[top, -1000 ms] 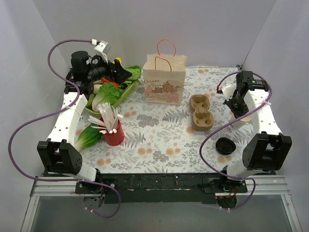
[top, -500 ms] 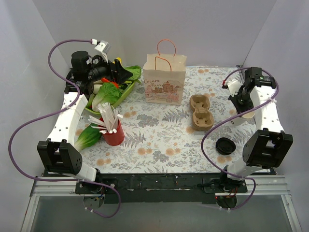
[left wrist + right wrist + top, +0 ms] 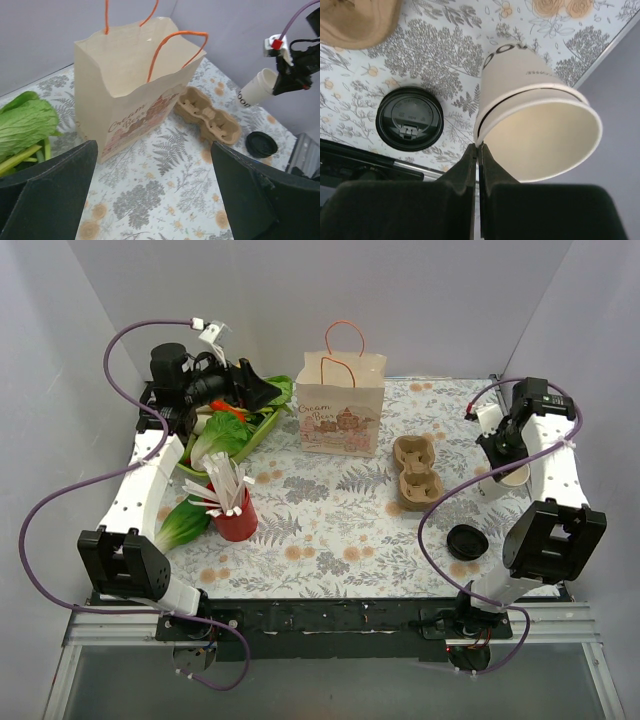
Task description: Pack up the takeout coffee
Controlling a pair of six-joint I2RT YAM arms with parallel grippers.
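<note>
Top external view: we enter the table (image 3: 330, 530) first, floral cloth over it.
Paper bag (image 3: 340, 405): upright at the far middle, orange handles, mouth open.
Green tray (image 3: 262, 428): far left, holding leafy greens; more greens lie on the cloth nearer us.
Left gripper (image 3: 154, 147): fingers spread wide with nothing between them, raised over the tray and facing the bag.
Right gripper (image 3: 478, 150): fingers pinched together on the paper cup's wall at the rim.
Cardboard carrier (image 3: 418, 472): two holes, lying right of the bag and apart from it.
Red cup (image 3: 236, 522): near left, white sticks standing in it.
Paper cup (image 3: 535, 125): we take this for the takeout coffee. It is white with black lettering, mouth uncovered and tilted, at the far right between carrier and wall. We cannot tell whether its base touches the cloth.
Black lid (image 3: 467, 541): flat on the cloth, nearer us than the carrier, apart from the cup.
</note>
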